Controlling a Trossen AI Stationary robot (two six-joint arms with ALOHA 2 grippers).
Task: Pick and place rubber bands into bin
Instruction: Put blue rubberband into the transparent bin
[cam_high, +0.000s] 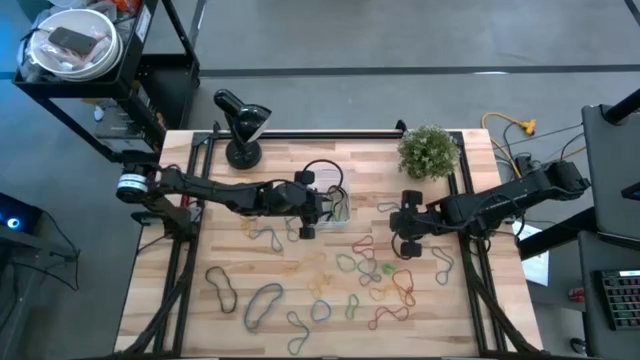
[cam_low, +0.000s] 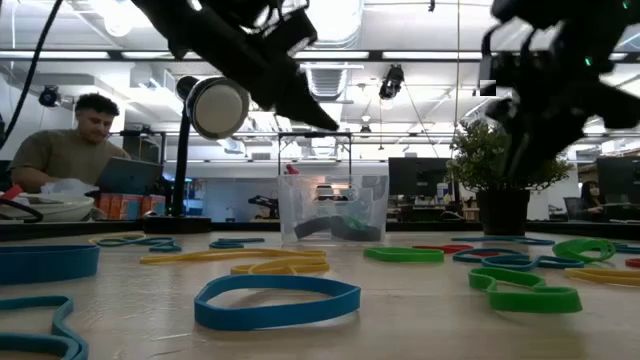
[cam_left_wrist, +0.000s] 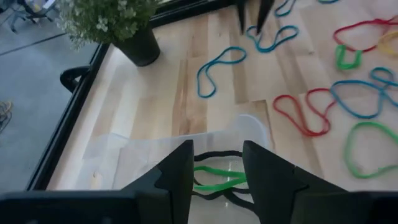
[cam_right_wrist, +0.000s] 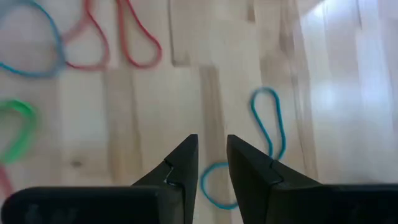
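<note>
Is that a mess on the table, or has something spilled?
Nothing looks spilled or broken. The loose rubber bands strewn over the table are what is being sorted; a few already lie in the clear bin. The potted plant and lamp stand upright.

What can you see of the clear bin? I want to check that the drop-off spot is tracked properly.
The bin is a small, see-through plastic tub with rounded corners, standing upright on the wooden table near its middle, toward the far edge. The low view shows a black band and a green band lying inside on its bottom. The left gripper hangs open just over its rim; whether they touch is unclear. Loose bands lie around it on the table.
</note>
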